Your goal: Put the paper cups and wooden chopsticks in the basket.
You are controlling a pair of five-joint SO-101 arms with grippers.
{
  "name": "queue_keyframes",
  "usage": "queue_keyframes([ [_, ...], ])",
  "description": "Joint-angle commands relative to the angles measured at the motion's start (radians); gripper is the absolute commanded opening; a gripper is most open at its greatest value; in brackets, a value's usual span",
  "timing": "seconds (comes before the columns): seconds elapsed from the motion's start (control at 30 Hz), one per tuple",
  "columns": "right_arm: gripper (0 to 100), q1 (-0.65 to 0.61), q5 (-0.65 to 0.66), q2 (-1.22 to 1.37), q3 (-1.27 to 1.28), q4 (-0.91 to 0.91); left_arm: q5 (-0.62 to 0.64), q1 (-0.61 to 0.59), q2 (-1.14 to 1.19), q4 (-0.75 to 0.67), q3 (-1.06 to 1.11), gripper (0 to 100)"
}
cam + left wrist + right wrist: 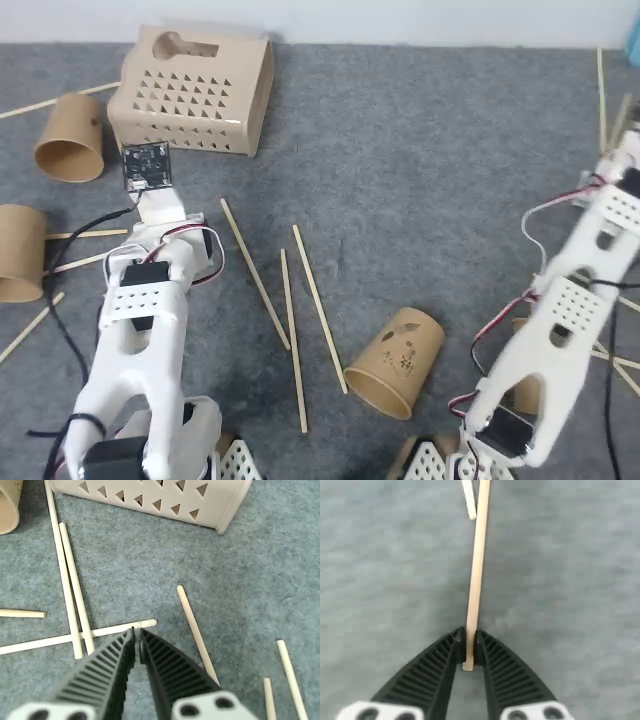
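My left gripper (136,632) is shut with nothing in it, its tips just above a chopstick (115,629) lying crosswise on the grey mat. Two more chopsticks (70,585) cross that one, and another chopstick (196,632) lies beside the gripper. The beige basket (190,88) lies tipped over at the far left, beyond the left arm (145,310). My right gripper (470,637) is shut on the end of a wooden chopstick (477,570) that points away from it. Paper cups lie on their sides: one (70,135) beside the basket, one (20,250) at the left edge, one (397,362) near the front centre.
Three chopsticks (292,330) lie in the middle of the mat between the arms. Others are scattered at the left edge (85,235) and around the right arm (590,260). The mat's far middle is bare.
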Motion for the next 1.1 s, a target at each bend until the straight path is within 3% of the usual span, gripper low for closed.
queue_keyframes([
  [0.0,0.6,-0.128,0.02,-0.088,-0.014,0.131,-0.009,-0.003,-0.003,-0.029,-0.01,1],
  [0.23,0.6,-0.255,0.104,-0.119,-0.014,0.268,-0.009,-0.005,-0.005,-0.029,-0.01,1],
  [0.53,0.7,-0.257,0.17,-0.165,-0.014,0.352,-0.009,-0.003,-0.005,-0.029,-0.01,1],
  [0.77,0.7,-0.209,0.259,-0.217,-0.015,0.232,-0.009,-0.005,-0.006,-0.029,-0.01,1],
  [1.07,0.6,-0.277,0.285,-0.266,-0.008,0.107,-0.009,-0.005,-0.011,-0.029,-0.008,1],
])
